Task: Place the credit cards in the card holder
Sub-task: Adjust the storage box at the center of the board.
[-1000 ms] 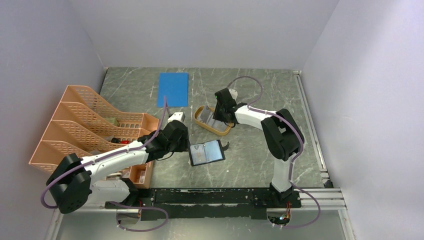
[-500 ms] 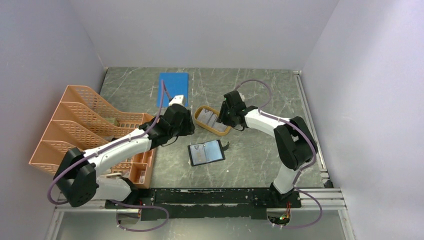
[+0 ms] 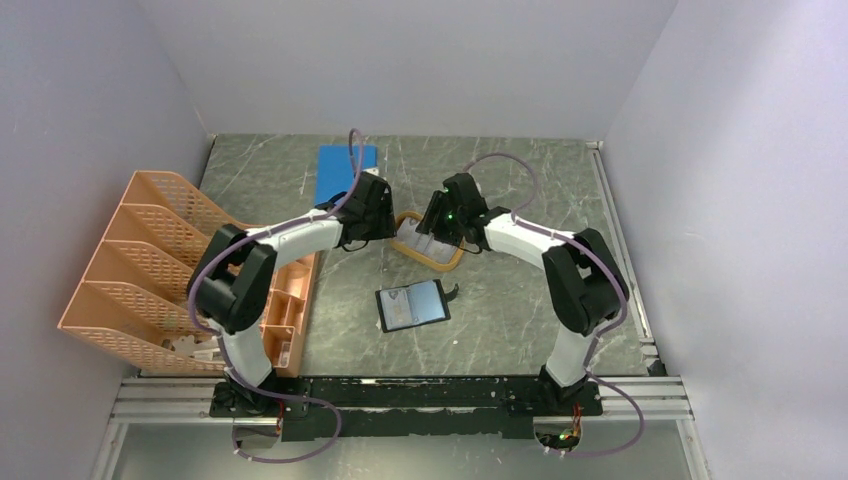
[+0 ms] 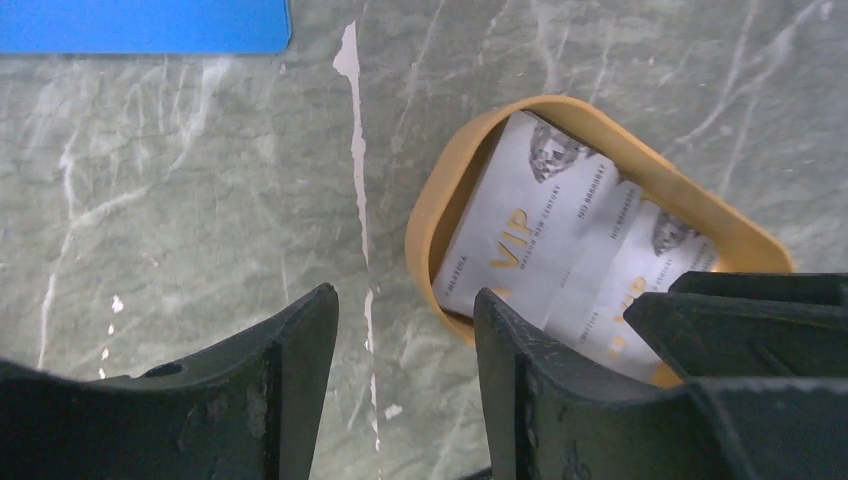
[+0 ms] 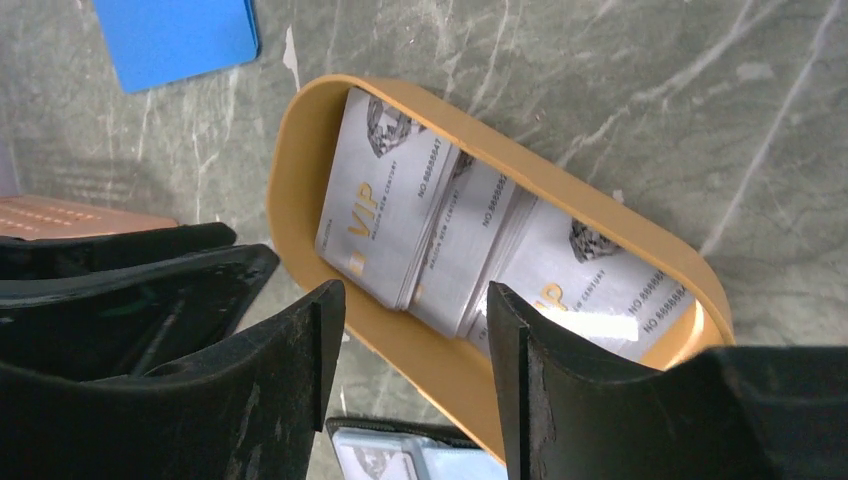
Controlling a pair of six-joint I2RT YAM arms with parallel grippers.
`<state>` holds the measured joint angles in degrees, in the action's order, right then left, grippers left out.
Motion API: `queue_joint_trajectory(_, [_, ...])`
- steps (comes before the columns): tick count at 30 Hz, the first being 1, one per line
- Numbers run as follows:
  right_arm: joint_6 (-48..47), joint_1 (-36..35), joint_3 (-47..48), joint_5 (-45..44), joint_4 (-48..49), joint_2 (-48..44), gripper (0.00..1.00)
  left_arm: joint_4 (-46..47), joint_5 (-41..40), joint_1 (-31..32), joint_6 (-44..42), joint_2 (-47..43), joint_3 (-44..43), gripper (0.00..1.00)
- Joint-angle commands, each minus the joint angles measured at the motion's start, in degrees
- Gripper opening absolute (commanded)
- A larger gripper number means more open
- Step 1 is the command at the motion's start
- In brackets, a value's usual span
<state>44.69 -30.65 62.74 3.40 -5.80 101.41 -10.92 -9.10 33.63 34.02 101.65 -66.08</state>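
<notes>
Several pale grey credit cards printed "VIP" lie overlapping in an orange oval tray; the cards also show in the left wrist view and the top view. The black card holder lies open on the table in front of the tray, its bluish pockets up, its edge showing in the right wrist view. My left gripper is open and empty, just left of the tray. My right gripper is open and empty, straddling the tray's near rim above the cards.
An orange mesh file rack stands at the left. A blue flat sheet lies at the back, partly under the left arm; it shows in both wrist views. Grey walls close the left, back and right sides.
My left gripper has moved back to the tray's left side. My right gripper has shifted slightly over the tray.
</notes>
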Motion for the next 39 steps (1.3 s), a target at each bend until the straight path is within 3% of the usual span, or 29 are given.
queue_joint_trajectory(1, [0.6,-0.5,5.3,-3.1,-4.8,3.4,0.58,1.3,2.1,-1.1,-3.5,4.1,-4.9,0.56])
queue_joint_trajectory(20, [7.6,0.3,5.2,1.9,-2.8,11.2,0.60,4.5,10.2,-1.9,-2.6,5.7,-1.3,0.45])
queue_joint_trajectory(32, [5.9,-0.1,6.0,13.1,5.5,14.0,0.54,6.8,14.0,-1.9,-1.1,6.0,0.7,0.32])
queue_joint_trajectory(39, [2.8,-0.1,10.5,-0.5,-7.1,12.7,0.54,5.2,11.8,-1.9,-1.0,5.2,0.8,0.28])
